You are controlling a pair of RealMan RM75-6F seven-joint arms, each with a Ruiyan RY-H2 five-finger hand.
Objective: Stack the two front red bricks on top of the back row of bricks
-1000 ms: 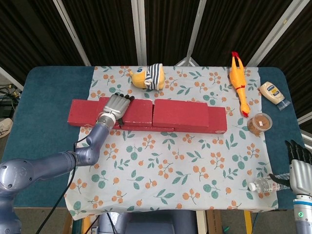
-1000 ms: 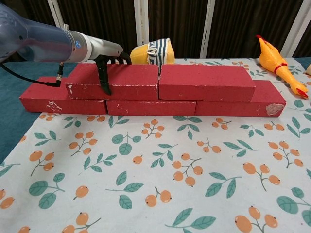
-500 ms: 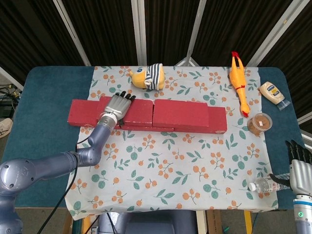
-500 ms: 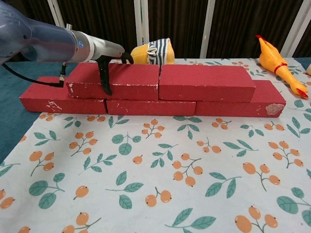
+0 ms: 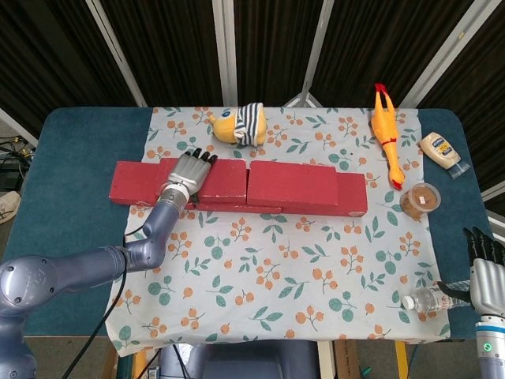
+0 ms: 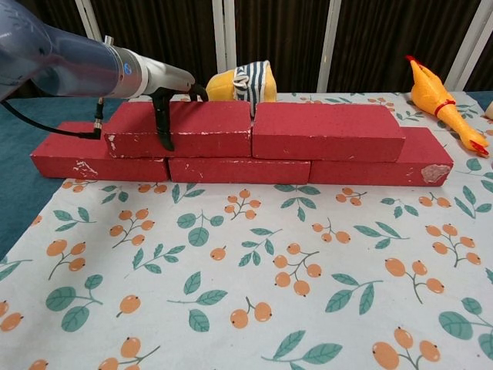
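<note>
Left hand [image 5: 189, 174]: draped over upper left brick [image 5: 207, 181], thumb down its front face, not gripping it.
Brick axis: left-right, along the row.
Right hand [image 5: 487, 268]: open, well apart.

Counts, all views combined:

- Five red bricks are seen: three in the bottom row, namely left brick [image 6: 98, 158], middle brick [image 6: 237, 170], right brick [image 6: 380, 166]; two stacked on top, namely upper left brick [image 6: 208, 129], upper right brick [image 6: 327, 131].
- One striped plush toy [image 5: 237, 124].
- One rubber chicken [image 5: 386, 131].
- One mayonnaise bottle [image 5: 440, 150].
- One cup of brown powder [image 5: 419, 200].
- One water bottle [image 5: 430, 299].
- One floral tablecloth [image 5: 300, 260].
</note>
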